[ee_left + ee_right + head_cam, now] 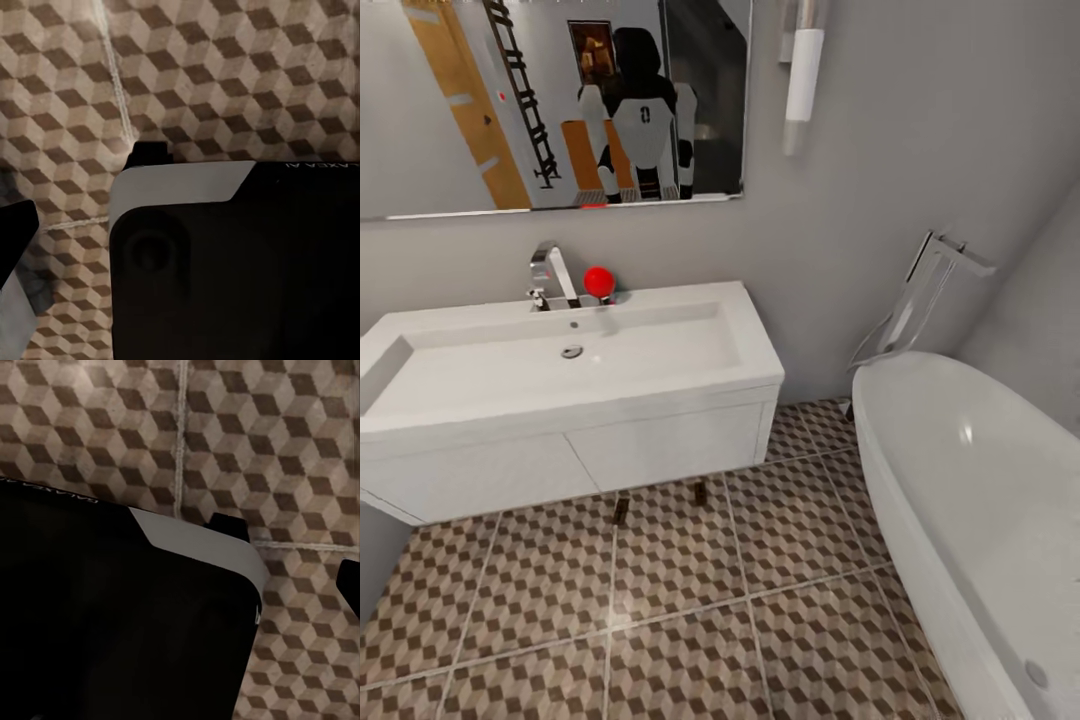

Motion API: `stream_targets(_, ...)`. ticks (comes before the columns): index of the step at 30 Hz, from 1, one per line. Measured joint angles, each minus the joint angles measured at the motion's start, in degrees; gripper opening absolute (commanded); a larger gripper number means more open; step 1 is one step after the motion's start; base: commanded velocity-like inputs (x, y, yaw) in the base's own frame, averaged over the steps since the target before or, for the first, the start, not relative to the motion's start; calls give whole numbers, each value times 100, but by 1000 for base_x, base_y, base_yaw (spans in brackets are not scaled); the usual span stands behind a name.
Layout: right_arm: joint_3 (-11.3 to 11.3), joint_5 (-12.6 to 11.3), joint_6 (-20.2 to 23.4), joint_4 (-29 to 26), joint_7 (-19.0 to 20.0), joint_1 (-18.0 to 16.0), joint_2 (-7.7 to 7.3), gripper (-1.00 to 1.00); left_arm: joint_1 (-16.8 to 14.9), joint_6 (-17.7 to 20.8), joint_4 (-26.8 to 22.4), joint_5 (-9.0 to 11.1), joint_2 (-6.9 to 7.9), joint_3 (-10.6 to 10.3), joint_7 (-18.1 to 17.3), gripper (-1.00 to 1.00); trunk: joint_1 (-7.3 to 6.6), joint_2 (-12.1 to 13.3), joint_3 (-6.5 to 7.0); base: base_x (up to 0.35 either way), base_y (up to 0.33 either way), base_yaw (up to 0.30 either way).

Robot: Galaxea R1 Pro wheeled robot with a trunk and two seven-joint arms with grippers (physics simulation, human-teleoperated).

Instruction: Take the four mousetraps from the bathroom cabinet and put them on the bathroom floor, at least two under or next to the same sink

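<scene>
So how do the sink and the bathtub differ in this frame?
The sink is a wide rectangular trough with square edges; the bathtub is oval with a rounded rim. The sink sits on a white two-door vanity against the wall under the mirror, while the bathtub stands directly on the tiled floor. Two small dark mousetraps lie by the sink's vanity, none by the bathtub. Both are glossy white with chrome taps.

The head view looks forward and down at the sink, from quite near. Both wrist views face the bathroom floor closely — this cube-pattern tiling is shared with the head view's lower half.
</scene>
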Motion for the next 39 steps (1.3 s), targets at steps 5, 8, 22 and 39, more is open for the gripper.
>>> stream_targets(5,0,-8,0,1,0,2,-19,100,0,0,-1,2,0,0,0,100,0,0,39,0,0,-198)
stream_targets(8,-1,-10,0,0,0,2,-58,100,0,0,-1,0,0,0,-3,100,0,0,62,0,0,-201)
stream_targets(22,0,-4,0,0,0,2,-85,100,0,0,-1,-2,0,0,0,100,0,0,170,0,0,-204)
stream_targets(39,0,-2,-1,-7,0,2,-74,100,0,0,-1,-2,0,0,-5,100,0,0,299,0,0,-206)
